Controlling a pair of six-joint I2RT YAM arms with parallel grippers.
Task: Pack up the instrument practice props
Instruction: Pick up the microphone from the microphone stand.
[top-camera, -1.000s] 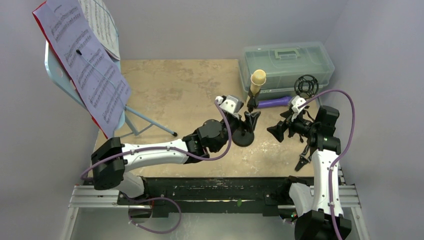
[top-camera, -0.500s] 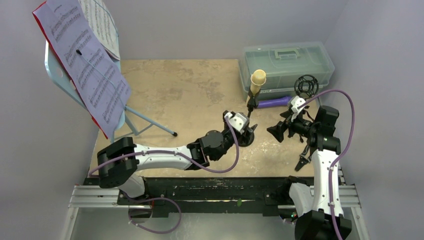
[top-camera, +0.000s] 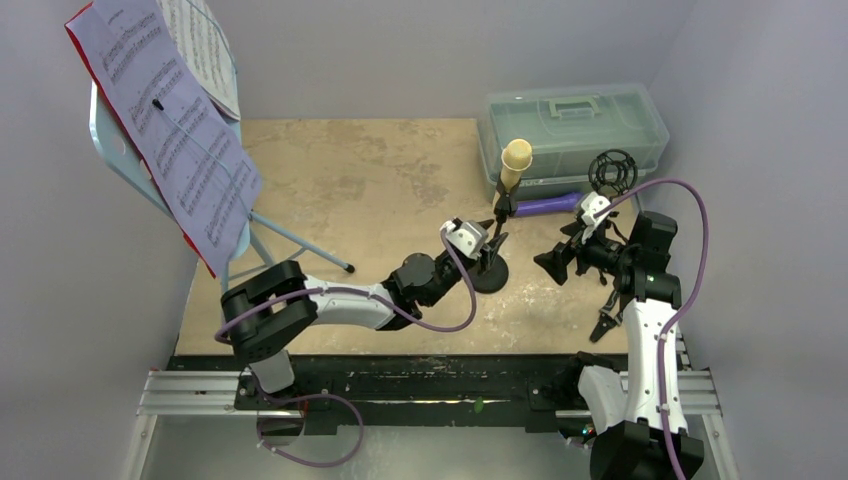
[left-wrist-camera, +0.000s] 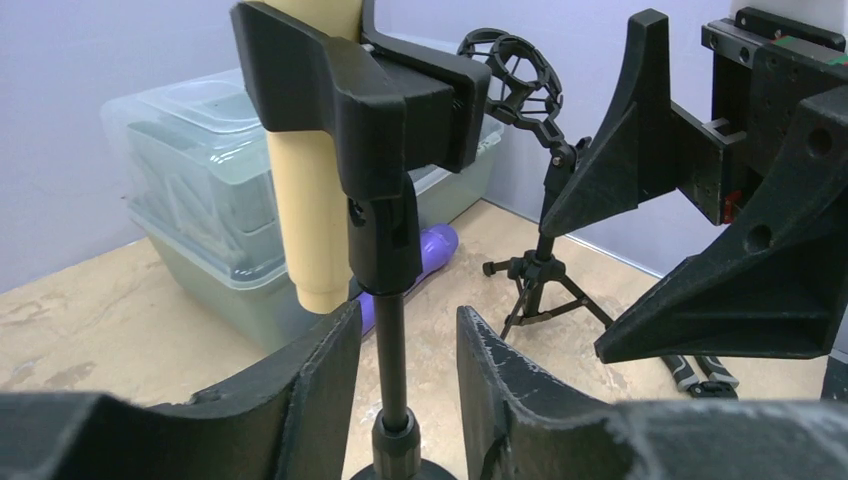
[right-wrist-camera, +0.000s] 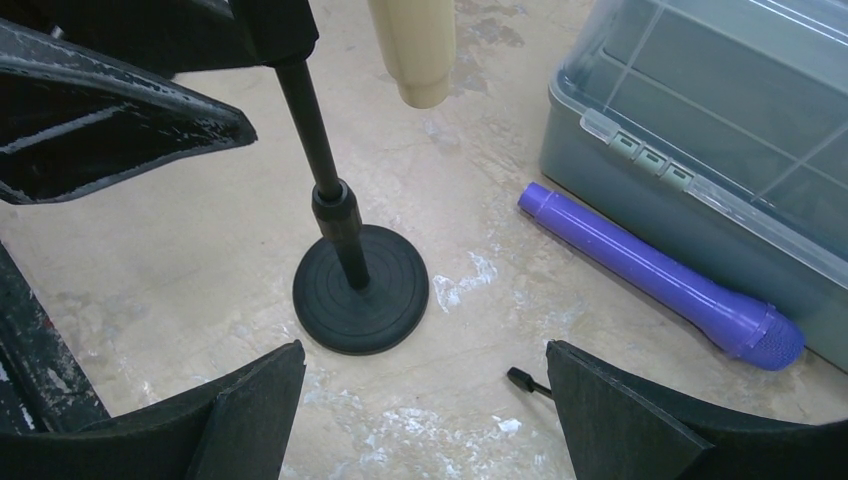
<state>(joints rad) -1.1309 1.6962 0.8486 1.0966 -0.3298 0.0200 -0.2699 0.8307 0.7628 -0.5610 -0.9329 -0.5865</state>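
Observation:
The cream microphone (top-camera: 515, 160) stands clipped in a black mic holder (top-camera: 489, 272) with a round base. My left gripper (top-camera: 493, 250) is low at that holder's pole (left-wrist-camera: 390, 350), one finger on each side. The jaws are partly open and a gap still shows at the right finger (left-wrist-camera: 500, 380). My right gripper (top-camera: 558, 258) hangs wide open and holds nothing, just right of the holder's base (right-wrist-camera: 360, 290). The purple microphone (right-wrist-camera: 650, 270) lies against the box. A second tripod mic holder (top-camera: 612, 172) stands to the right of it. Far left stands the blue music rest (top-camera: 120, 150) carrying sheet music (top-camera: 180, 140) and a red folder (top-camera: 78, 38).
A translucent grey-green box (top-camera: 572, 125) with a handle sits shut at the back right. Small black pliers (top-camera: 608, 322) lie beside the right arm. The rest's tripod legs (top-camera: 300, 245) reach toward the table's middle. Walls enclose the table on the left, back and right.
My left gripper has dropped and drawn back toward the holder's base, and its jaws have narrowed around the pole. The right arm has not moved.

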